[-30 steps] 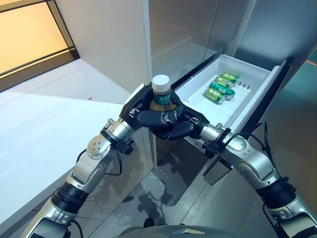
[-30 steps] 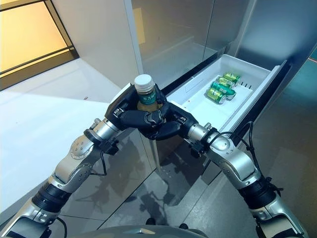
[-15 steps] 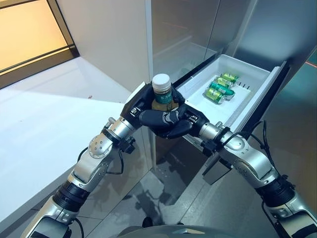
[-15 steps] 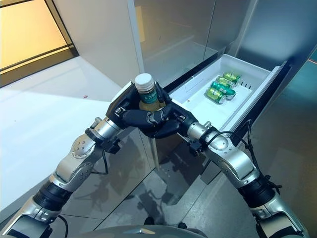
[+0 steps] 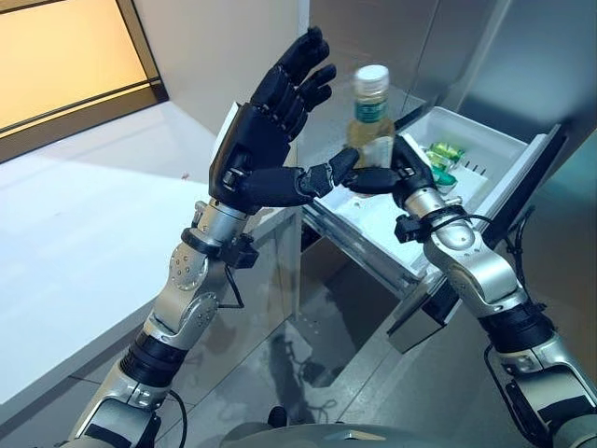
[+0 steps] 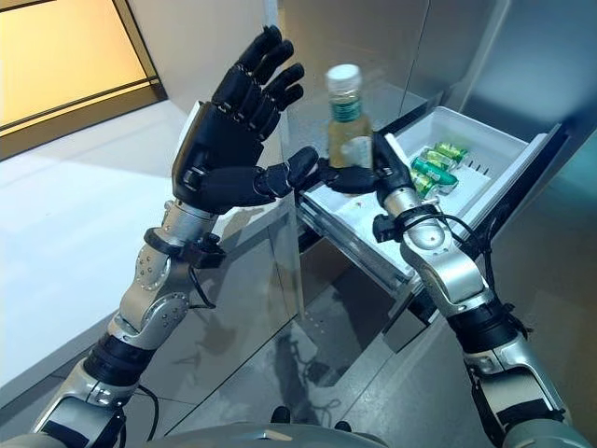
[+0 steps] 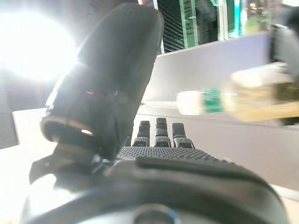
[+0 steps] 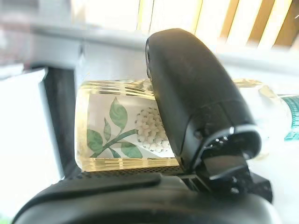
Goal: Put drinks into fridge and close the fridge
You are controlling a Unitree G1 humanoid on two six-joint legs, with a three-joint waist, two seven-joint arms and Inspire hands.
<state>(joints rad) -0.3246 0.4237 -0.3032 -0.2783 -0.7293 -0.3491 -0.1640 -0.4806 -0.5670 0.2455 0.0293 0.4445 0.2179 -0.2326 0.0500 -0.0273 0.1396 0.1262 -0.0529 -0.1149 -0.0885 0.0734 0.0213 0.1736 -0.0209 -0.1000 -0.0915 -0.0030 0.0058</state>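
Over the drawer's near edge, your right hand (image 5: 384, 177) grips the bottle (image 5: 369, 110).
Left hand (image 5: 266, 140) is spread and released, clear of the bottle, so the bottle can go beside the cans (image 5: 438, 159) in the drawer (image 5: 485, 149).

Left hand (image 5: 256, 154) now off bottle (image 5: 369, 117), open; bottle in right hand (image 5: 392, 173) alone.

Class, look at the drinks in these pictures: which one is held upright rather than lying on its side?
The bottle with the white cap, gripped upright in the right hand. The green cans lie on their sides in the white drawer.
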